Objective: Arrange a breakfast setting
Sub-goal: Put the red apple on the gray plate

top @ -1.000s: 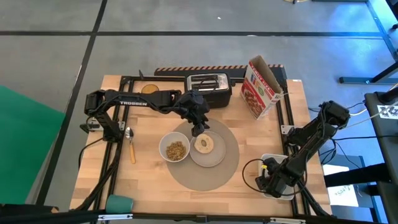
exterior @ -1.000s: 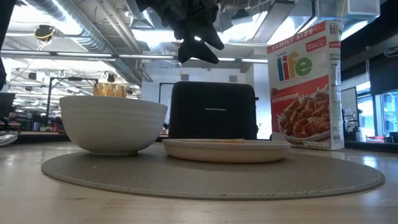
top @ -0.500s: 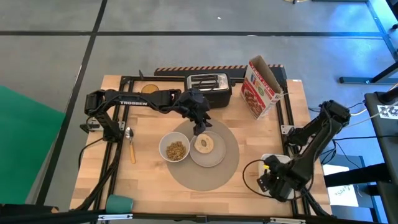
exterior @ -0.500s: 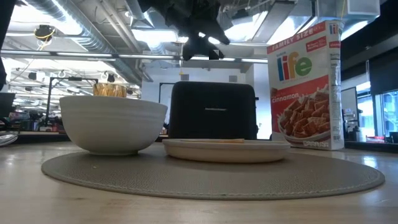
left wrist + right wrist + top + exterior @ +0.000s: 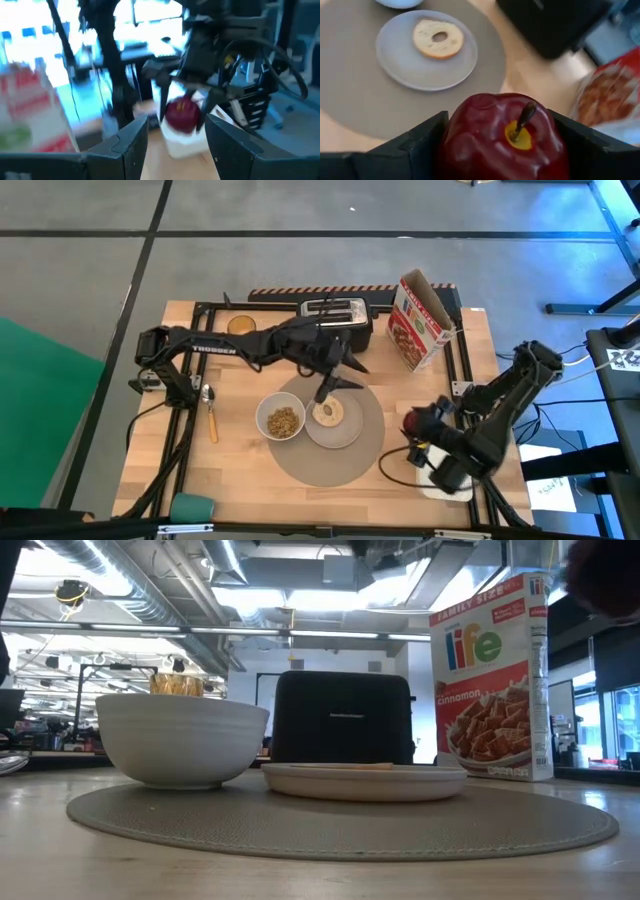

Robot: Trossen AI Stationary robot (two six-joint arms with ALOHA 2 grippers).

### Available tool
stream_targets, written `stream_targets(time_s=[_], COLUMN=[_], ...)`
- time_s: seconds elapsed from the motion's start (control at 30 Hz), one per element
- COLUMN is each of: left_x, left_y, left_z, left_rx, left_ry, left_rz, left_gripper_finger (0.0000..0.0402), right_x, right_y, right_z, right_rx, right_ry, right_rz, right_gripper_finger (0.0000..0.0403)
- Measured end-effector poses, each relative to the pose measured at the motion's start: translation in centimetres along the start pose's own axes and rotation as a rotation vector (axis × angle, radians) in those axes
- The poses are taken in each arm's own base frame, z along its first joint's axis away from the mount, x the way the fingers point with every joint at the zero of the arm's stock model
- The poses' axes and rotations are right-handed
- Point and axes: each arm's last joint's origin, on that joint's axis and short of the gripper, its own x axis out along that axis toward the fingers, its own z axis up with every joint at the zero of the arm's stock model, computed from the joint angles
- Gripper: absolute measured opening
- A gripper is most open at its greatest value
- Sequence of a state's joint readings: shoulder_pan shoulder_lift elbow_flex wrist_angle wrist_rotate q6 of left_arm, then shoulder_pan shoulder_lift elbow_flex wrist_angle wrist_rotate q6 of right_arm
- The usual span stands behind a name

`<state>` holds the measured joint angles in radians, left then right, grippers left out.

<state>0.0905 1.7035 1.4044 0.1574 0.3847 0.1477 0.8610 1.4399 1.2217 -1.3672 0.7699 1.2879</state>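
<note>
The grey mat [image 5: 335, 460] lies mid-table. On it stand the white bowl [image 5: 281, 421], which holds cereal, and the small plate [image 5: 345, 432] with the bagel [image 5: 328, 413]. The wooden-handled spoon [image 5: 210, 412] lies left of the mat. The amber tumbler [image 5: 239, 324] stands at the far left. My left gripper [image 5: 342, 383] hovers open and empty above the plate's far edge. My right gripper [image 5: 413, 425] is shut on the red apple [image 5: 502, 140] just off the mat's right edge. The left wrist view also shows the apple [image 5: 182, 112]. My right gripper pinches the apple between its two fingers, one on each side [image 5: 454, 145]. The stem [image 5: 525, 117] faces back toward the wrist. The fingers [image 5: 161, 102] come down at it from above. The apple is lifted clear of the table.
The black toaster [image 5: 335, 320] stands behind the mat and an open cereal box [image 5: 420, 320] at the far right. The white tray [image 5: 445, 485] sits at the table's right edge under the right arm. A teal object [image 5: 192, 506] lies at the near left.
My right gripper has risen from the white tray and moved toward the mat with the apple, now lifted clear. My left gripper has gone up from over the bagel, out of the low view, and tipped toward the table's right.
</note>
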Motion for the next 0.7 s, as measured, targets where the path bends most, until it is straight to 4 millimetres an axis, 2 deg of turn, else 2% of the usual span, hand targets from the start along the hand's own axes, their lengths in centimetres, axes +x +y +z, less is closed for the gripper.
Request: stream_targets(time_s=[0.1,0.23,0.37,0.53,0.7], left_x=[0.6,1.3,2.1,2.9,3.1], left_y=[-0.7,-1.2,-1.2,-1.5,-2.1], left_z=[0.5,0.2,-0.7,-1.3,-1.1], left_rx=[0.161,0.224,0.23,0.191,0.206], left_ry=[-0.062,-0.087,-0.087,-0.13,-0.151], left_rz=[-0.01,-0.015,-0.058,-0.152,-0.166], left_gripper_finger=[0.0189,0.0189,0.0188,0.0167,0.0141], right_x=[1.2,2.2,2.5,2.2,2.5], right_y=[-0.3,-0.4,0.0,0.4,0.0], right_z=[1.3,3.5,5.8,8.4,9.6], right_rx=[-0.082,-0.139,-0.205,-0.29,-0.323], right_ry=[-0.027,-0.068,-0.123,-0.171,-0.168], right_rz=[-0.038,-0.05,-0.001,0.112,0.146], right_gripper_finger=[0.0297,0.0294,0.0295,0.0295,0.0295])
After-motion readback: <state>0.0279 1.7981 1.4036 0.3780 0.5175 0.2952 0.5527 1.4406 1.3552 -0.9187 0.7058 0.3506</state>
